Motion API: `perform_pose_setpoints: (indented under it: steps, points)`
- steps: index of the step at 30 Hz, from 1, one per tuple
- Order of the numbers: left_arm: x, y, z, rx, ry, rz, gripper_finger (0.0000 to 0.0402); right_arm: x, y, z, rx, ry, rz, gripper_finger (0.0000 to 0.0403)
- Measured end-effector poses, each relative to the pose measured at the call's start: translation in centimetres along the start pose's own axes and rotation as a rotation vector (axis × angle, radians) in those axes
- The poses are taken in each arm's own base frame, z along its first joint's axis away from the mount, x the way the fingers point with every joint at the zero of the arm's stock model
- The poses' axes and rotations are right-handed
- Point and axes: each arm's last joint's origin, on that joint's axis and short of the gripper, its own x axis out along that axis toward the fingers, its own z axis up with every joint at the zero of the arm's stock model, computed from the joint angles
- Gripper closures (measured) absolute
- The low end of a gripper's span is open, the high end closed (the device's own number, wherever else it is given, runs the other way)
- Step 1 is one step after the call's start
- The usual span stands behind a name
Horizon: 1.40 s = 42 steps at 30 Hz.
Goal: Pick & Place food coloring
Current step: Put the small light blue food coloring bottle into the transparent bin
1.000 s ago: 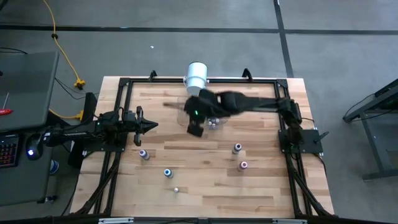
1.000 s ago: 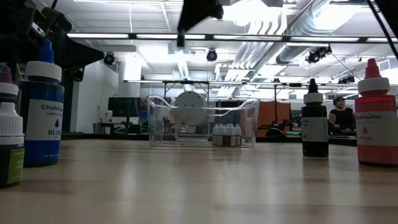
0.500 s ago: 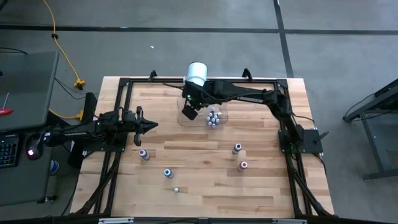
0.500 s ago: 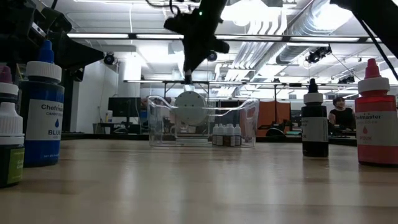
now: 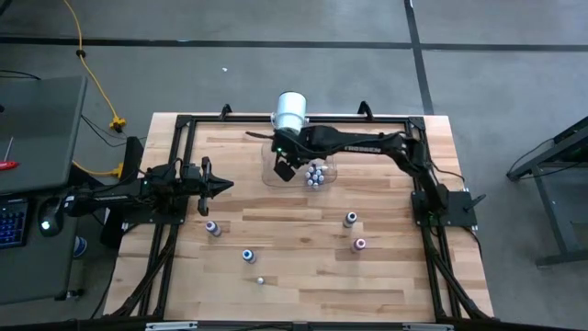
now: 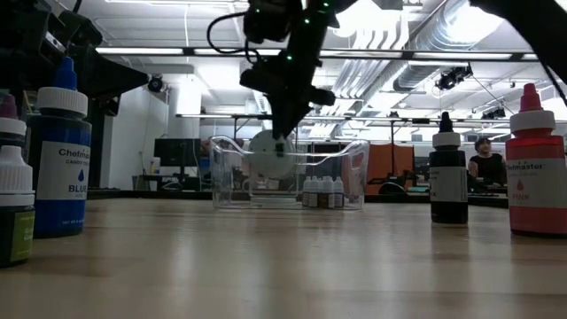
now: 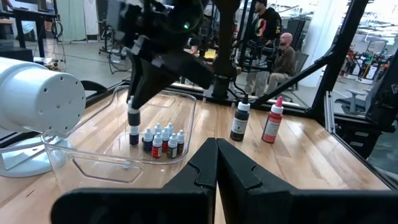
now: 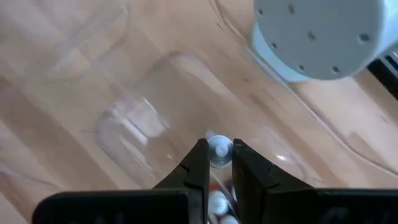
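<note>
The right tool pinches 1 food coloring bottle over the clear tub near the tabletop's far edge. Best lowered straight beside the cluster of bottles already inside, then released. The left tool, pressed together, waits by the left edge.

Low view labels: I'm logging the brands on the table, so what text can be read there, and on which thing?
"Chefmaster" and "BLUE": blue bottle at the left.
"...master", start cut off: red bottle at the right.
Black bottle: label unreadable.
Small bottles in the clear tub: too small to read.
</note>
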Motion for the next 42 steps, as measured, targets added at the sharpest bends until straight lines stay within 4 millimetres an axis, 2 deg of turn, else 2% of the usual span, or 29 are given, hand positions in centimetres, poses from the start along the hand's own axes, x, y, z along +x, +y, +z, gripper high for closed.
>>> perform_pose_setpoints:
  steps: [4,11,15,22,39,42]
  points:
    - [0.0,0.0,0.0,0.0,0.0,0.0,0.0401,0.6,-0.9,-1.4,0.058,-0.063,0.041,0.0365]
    - [0.0,0.0,0.0,0.0,0.0,0.0,0.0401,3.7,-3.1,-3.8,0.132,-0.052,0.02,0.0365]
    - [0.0,0.0,0.0,0.0,0.0,0.0,0.0401,5.0,-3.9,-4.3,0.146,-0.063,-0.007,0.0365]
    - [0.0,0.0,0.0,0.0,0.0,0.0,0.0401,6.1,-4.8,-4.6,0.183,-0.092,-0.008,0.0365]
    - [0.0,0.0,0.0,0.0,0.0,0.0,0.0401,6.3,-4.8,-5.1,0.172,-0.066,0.006,0.0365]
    - [0.0,0.0,0.0,0.0,0.0,0.0,0.0401,6.3,-4.8,-5.1,0.172,-0.063,0.01,0.0349]
